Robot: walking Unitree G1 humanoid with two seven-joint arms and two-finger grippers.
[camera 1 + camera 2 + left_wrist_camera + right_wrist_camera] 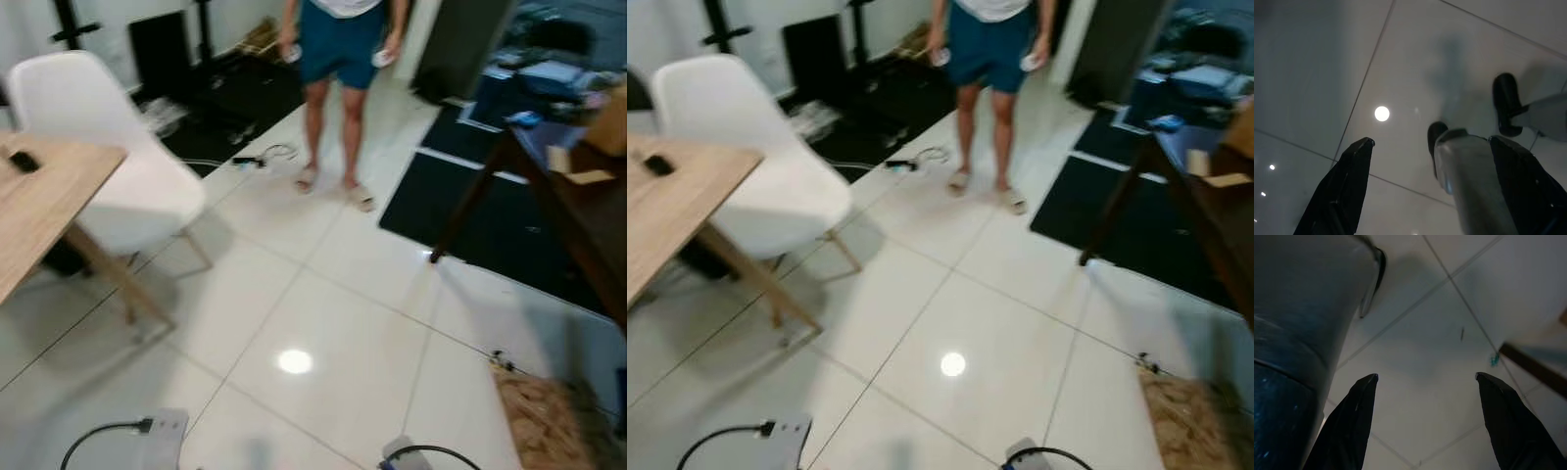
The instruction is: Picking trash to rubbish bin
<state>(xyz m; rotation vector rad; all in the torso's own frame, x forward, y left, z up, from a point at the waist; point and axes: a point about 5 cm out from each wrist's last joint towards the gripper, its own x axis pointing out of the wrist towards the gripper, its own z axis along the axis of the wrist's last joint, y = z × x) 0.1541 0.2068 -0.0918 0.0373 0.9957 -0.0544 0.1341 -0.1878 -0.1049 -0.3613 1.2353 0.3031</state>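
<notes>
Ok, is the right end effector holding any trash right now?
No: in the right wrist view the right end effector has its two black fingers spread wide apart, with only bare white floor tile between them.

White chair; glossy white floor; black mat.

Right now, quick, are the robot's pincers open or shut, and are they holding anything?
Left pincer: open, holding nothing, above the floor.
Right pincer: open, holding nothing.

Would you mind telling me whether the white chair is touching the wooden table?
Cannot tell. In the left eye view the white chair overlaps the wooden table edge, with no gap or contact shown.
</notes>
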